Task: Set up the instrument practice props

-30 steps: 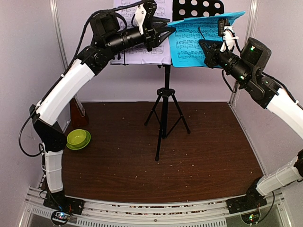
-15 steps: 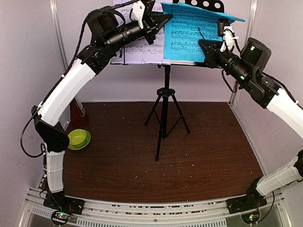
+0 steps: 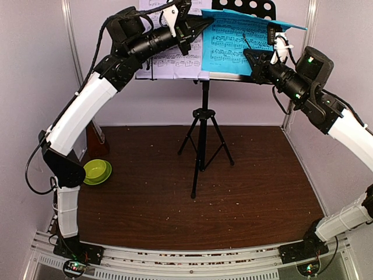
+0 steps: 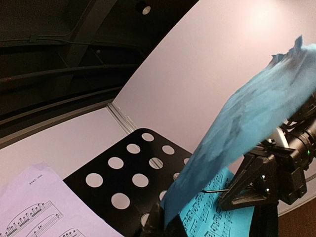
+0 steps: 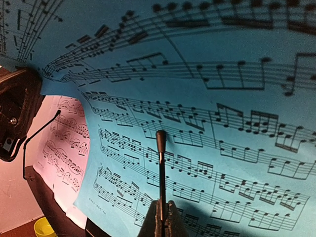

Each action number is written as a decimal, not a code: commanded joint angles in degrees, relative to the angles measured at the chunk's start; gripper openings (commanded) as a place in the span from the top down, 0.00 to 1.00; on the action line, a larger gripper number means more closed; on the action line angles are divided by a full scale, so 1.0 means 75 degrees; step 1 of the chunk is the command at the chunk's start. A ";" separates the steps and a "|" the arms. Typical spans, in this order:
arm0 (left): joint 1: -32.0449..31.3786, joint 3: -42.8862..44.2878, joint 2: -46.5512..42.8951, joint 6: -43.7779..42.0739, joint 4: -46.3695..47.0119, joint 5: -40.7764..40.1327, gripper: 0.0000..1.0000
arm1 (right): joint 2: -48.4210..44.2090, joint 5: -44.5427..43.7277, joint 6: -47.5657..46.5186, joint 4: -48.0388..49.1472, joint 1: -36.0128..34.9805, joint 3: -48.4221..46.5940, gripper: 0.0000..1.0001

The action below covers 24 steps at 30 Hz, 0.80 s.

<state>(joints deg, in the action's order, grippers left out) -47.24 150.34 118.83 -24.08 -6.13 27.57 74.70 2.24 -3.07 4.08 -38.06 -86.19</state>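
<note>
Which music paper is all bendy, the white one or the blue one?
The blue sheet: it curls away from the stand, pinched in the left gripper's jaws. The white sheet lies flat against it.

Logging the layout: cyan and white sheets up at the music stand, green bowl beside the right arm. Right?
No: the green bowl sits beside the left arm, per the top external view. The cyan sheet and white sheet are at the music stand.
</note>
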 commanded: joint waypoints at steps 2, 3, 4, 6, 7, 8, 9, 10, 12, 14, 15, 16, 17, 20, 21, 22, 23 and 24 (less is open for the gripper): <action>0.0022 -0.0151 -0.0118 0.0152 -0.0082 0.0449 1.00 | 0.0019 0.0150 -0.0035 0.0202 -0.0116 -0.0236 1.00; 0.0026 -0.0210 -0.0151 0.0152 -0.0128 0.0474 1.00 | 0.0011 0.0138 -0.0046 0.0194 -0.0125 -0.0238 1.00; 0.0028 -0.0261 -0.0203 0.0151 -0.0172 0.0490 1.00 | 0.0004 0.0132 -0.0055 0.0184 -0.0128 -0.0238 1.00; 0.0057 -0.0422 -0.0323 0.0249 -0.0190 0.0529 1.00 | -0.0009 0.0123 -0.0058 0.0183 -0.0138 -0.0221 1.00; 0.0095 -0.0492 -0.0378 0.0391 -0.0155 0.0599 1.00 | -0.0020 0.0123 -0.0071 0.0183 -0.0139 -0.0215 1.00; 0.0134 -0.0543 -0.0429 0.0524 -0.0124 0.0665 1.00 | -0.0028 0.0139 -0.0090 0.0183 -0.0140 -0.0204 1.00; 0.0202 -0.0562 -0.0474 0.0617 -0.0121 0.0691 1.00 | -0.0042 0.0146 -0.0109 0.0201 -0.0140 -0.0187 1.00; 0.0246 -0.0577 -0.0514 0.0674 -0.0114 0.0669 1.00 | -0.0054 0.0155 -0.0112 0.0205 -0.0140 -0.0172 1.00; 0.0351 -0.0591 -0.0603 0.0764 -0.0078 0.0614 1.00 | -0.0078 0.0187 -0.0112 0.0228 -0.0146 -0.0129 1.00; 0.0466 -0.0593 -0.0665 0.0907 0.0068 0.0551 1.00 | -0.0099 0.0215 -0.0136 0.0232 -0.0151 -0.0105 1.00; 0.0518 -0.0593 -0.0679 0.0953 0.0138 0.0552 1.00 | -0.0103 0.0217 -0.0132 0.0239 -0.0154 -0.0090 1.00; 0.0548 -0.0568 -0.0685 0.0962 0.0201 0.0532 1.00 | -0.0111 0.0226 -0.0130 0.0237 -0.0152 -0.0080 1.00; 0.0562 -0.0550 -0.0680 0.0957 0.0232 0.0485 1.00 | -0.0115 0.0245 -0.0130 0.0231 -0.0151 -0.0078 1.00; 0.0580 -0.0473 -0.0615 0.0969 0.0289 0.0476 1.00 | -0.0116 0.0296 -0.0127 0.0236 -0.0151 -0.0074 1.00; 0.0580 -0.0374 -0.0569 0.0987 0.0256 0.0499 1.00 | -0.0107 0.0324 -0.0119 0.0231 -0.0160 -0.0083 1.00; 0.0580 -0.0274 -0.0501 0.1005 0.0211 0.0530 1.00 | -0.0104 0.0352 -0.0118 0.0230 -0.0163 -0.0085 1.00; 0.0580 -0.0198 -0.0448 0.1024 0.0188 0.0573 1.00 | -0.0098 0.0373 -0.0111 0.0220 -0.0163 -0.0086 1.00; 0.0580 -0.0164 -0.0425 0.1055 0.0185 0.0609 1.00 | -0.0092 0.0390 -0.0108 0.0224 -0.0172 -0.0084 1.00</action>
<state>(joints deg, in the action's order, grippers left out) -43.07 146.71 115.61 -17.80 -6.55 31.27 74.70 2.81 -3.25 4.10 -38.65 -86.19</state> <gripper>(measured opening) 0.006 0.021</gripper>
